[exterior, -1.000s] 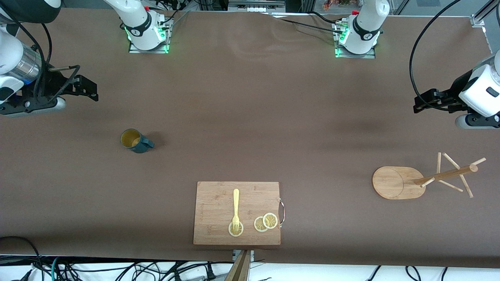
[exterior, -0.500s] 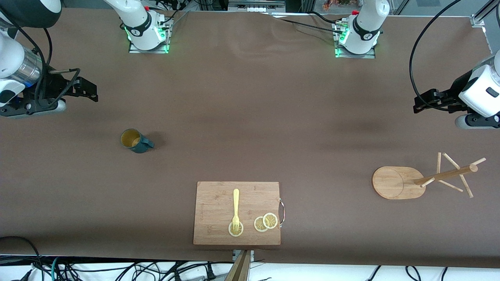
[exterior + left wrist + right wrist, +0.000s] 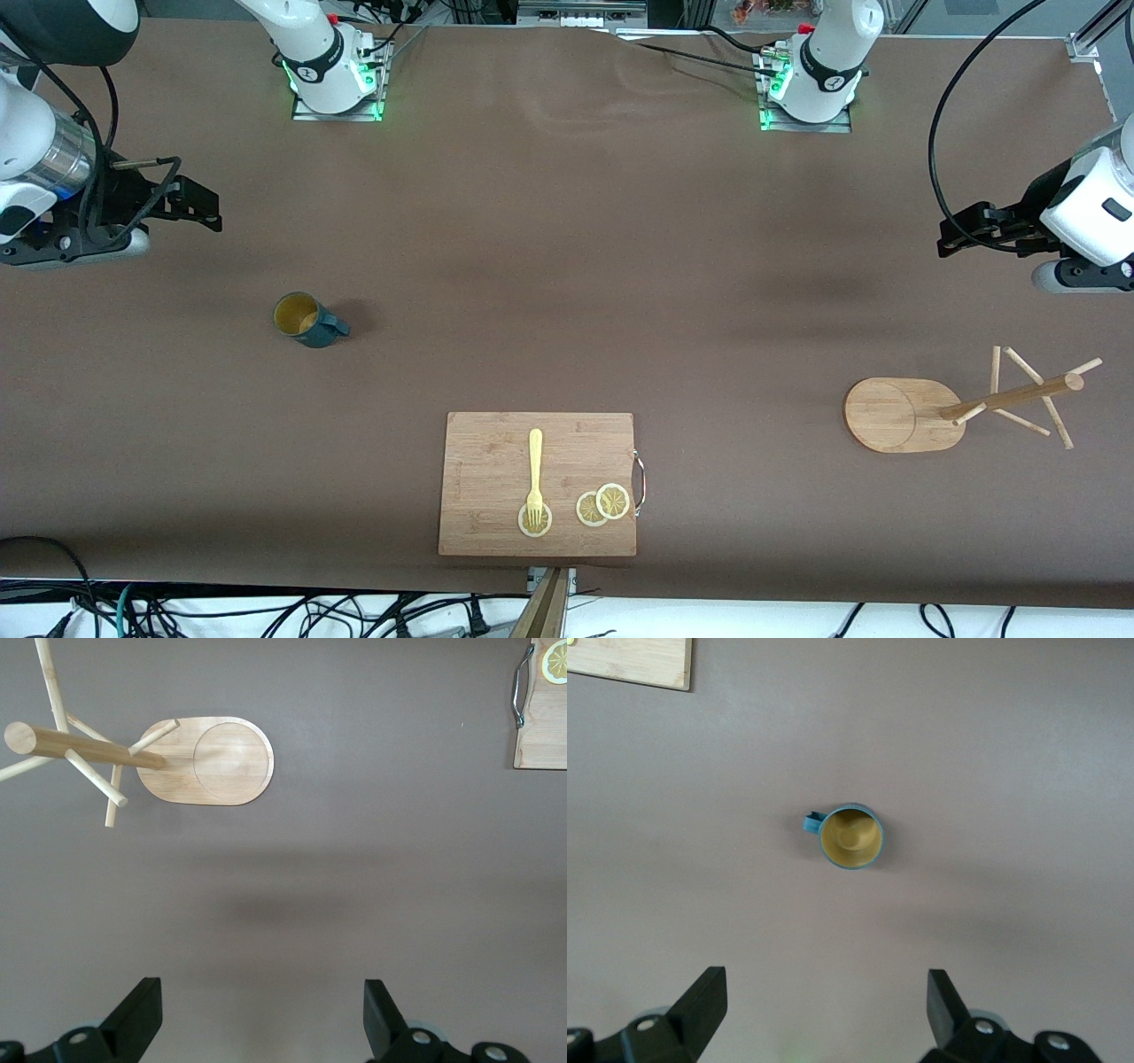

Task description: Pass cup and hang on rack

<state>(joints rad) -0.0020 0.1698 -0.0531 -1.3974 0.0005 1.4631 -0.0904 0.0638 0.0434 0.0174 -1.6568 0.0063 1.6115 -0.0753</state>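
The dark teal cup [image 3: 306, 320] stands upright on the brown table toward the right arm's end, yellowish inside, handle pointing toward the table's middle; it also shows in the right wrist view [image 3: 850, 836]. The wooden rack [image 3: 961, 409] stands toward the left arm's end on its oval base, with thin angled pegs; it also shows in the left wrist view [image 3: 133, 757]. My right gripper [image 3: 202, 206] is open and empty, up over bare table away from the cup; its fingers [image 3: 700, 1001] are wide apart. My left gripper [image 3: 952, 239] is open and empty over bare table away from the rack.
A wooden cutting board [image 3: 483, 461] lies near the table's front edge at the middle, with a yellow fork [image 3: 534, 478], several lemon slices [image 3: 602, 505] and a metal handle [image 3: 640, 483]. Its corner shows in the left wrist view [image 3: 540, 744].
My right gripper has stayed in place. The left arm, cup and rack have not moved.
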